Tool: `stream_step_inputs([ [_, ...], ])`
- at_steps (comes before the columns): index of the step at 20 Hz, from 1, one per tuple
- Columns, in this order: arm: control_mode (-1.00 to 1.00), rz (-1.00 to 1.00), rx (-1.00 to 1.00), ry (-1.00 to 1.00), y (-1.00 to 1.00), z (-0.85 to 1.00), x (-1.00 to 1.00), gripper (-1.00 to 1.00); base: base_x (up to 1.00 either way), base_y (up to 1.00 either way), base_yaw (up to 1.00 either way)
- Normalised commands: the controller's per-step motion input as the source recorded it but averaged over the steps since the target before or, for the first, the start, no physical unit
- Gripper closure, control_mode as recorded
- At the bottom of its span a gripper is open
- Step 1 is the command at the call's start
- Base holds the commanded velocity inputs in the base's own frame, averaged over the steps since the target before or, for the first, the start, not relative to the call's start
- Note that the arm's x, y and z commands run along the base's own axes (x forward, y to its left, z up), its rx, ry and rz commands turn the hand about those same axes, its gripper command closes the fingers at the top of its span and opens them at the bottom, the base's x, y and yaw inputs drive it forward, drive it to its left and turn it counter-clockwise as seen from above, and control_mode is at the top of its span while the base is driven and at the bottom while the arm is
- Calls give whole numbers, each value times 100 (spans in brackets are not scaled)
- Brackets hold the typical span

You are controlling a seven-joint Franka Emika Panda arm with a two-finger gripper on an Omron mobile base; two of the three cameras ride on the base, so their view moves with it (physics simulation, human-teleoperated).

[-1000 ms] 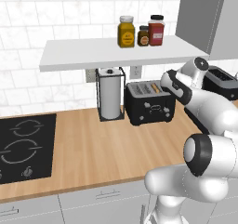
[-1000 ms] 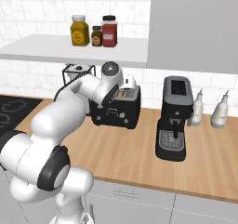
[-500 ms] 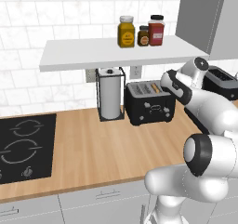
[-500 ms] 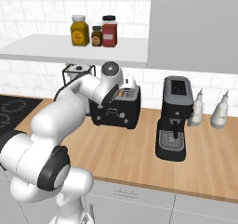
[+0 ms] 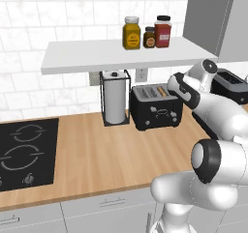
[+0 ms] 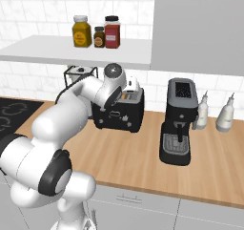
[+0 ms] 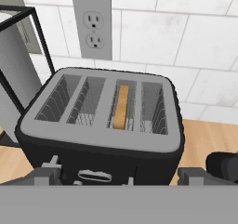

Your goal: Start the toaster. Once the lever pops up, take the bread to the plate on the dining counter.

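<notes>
While the gripper (image 7: 120, 175) hangs with its jaws spread wide and nothing between them, its two dark fingertips (image 7: 46, 174) stand apart at the near front edge of the toaster (image 7: 100, 125), one toward each end of the black body. Just beyond the fingertips, the toaster's grey top carries four long slots side by side. Three of them show only their wire guides; the third slot from the left in the hand view holds the bread (image 7: 121, 106), sunk down so that only its tan crust edge shows between the guides. From the left base view the same slice is a thin tan strip (image 5: 163, 93) in the toaster (image 5: 156, 106), with the hand close beside the appliance on its right. Behind the toaster, on the white tiled wall, a power outlet (image 7: 92, 28) sits straight ahead of the hand. To the hand's left stands a black wire holder (image 5: 115, 98) with a roll of paper towels (image 5: 115, 103) upright inside it, just beside the toaster. Off to the other side on the wooden counter (image 6: 138, 152) a black coffee machine (image 6: 179, 121) stands, with two pale bottles (image 6: 202, 111) past it. Above everything, a white shelf (image 5: 126, 54) holds three jars (image 5: 131, 33).
</notes>
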Motion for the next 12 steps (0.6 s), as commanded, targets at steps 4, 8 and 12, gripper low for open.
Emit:
stream_step_inputs([
  [4, -100, 0, 0, 0, 0, 0, 0, -100, 0, 0, 0],
  [8, -100, 0, 0, 0, 0, 0, 0, -100, 0, 0, 0],
  [12, -100, 0, 0, 0, 0, 0, 0, -100, 0, 0, 0],
])
